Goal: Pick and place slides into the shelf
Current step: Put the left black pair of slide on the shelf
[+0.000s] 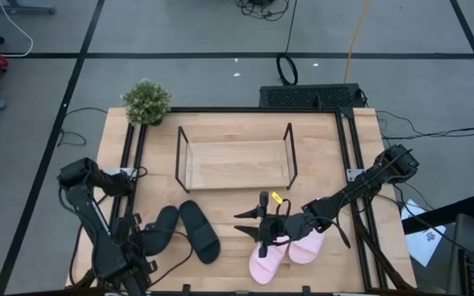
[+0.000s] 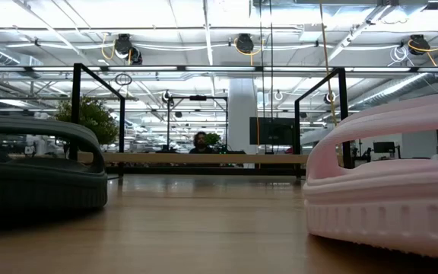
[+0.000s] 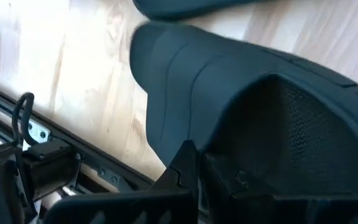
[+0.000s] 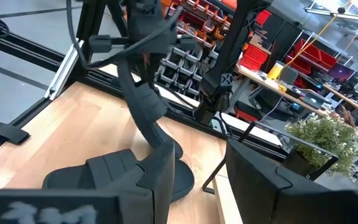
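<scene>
Left hand (image 1: 142, 238) fingers together at the black slides (image 1: 189, 230) near the table's (image 1: 220, 205) front edge; right hand (image 1: 257, 224) fingers apart above 2 pink slides (image 1: 286, 253); shelf (image 1: 235, 156) stands behind them, open floor between.

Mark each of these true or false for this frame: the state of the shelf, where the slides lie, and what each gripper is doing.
1. The shelf holds no slides. True.
2. Both black slides lie on the table in front of the shelf, on the left arm's side. True.
3. The right gripper is over the potted plant. False: it is by the pink slides, near the table's front edge.
4. The left gripper is open and far from any slide. False: it is shut, right at a black slide.
5. One pink slide stands in the shelf. False: both lie on the table.
</scene>
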Controlling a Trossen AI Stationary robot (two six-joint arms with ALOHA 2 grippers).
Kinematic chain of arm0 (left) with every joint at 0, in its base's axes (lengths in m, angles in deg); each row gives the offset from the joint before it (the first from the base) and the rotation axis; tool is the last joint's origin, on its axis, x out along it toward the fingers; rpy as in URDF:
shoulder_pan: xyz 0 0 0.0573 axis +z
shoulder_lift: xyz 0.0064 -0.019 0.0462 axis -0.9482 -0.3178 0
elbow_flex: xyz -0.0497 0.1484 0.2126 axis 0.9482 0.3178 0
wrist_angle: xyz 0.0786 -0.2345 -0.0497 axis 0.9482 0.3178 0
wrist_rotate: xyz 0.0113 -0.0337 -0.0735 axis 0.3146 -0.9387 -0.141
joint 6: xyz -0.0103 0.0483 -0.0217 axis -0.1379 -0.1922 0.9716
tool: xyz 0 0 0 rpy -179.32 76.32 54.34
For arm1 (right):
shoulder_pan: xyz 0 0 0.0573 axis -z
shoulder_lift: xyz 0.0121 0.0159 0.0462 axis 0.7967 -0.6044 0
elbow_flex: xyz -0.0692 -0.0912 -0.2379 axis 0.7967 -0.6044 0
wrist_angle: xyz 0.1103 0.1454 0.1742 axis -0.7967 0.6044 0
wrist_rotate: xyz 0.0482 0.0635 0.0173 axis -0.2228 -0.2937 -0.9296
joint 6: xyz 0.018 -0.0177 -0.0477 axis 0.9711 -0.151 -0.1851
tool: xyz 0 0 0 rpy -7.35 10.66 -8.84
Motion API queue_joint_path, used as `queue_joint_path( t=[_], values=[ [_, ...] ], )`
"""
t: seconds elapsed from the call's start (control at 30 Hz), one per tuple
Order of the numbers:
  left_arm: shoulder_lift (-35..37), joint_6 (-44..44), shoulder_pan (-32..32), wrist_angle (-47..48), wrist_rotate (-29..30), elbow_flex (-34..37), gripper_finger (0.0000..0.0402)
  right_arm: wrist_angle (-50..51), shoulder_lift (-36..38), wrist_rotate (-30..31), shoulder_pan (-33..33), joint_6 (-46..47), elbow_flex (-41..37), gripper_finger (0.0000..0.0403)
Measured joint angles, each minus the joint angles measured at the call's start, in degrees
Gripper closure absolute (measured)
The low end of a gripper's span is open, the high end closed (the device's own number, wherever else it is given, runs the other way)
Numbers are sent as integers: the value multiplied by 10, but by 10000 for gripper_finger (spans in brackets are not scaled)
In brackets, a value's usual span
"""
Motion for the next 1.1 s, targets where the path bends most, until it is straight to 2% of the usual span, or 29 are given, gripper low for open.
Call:
queue_joint_path(
  t=[0.13,0.27,0.5,0.8,1.1],
  values=[
    [-24,37,-20,25,3,8,401,0,0,0,0,5,0,268],
    [-55,73,-44,12,-5,5,401,0,0,0,1,14,0,268],
    [-111,77,-42,7,-18,5,401,0,0,0,8,15,0,268],
    [-119,81,-41,9,17,5,401,0,0,0,20,26,0,268],
    [-119,86,-41,9,26,5,401,-1,0,0,27,26,0,268]
  ],
)
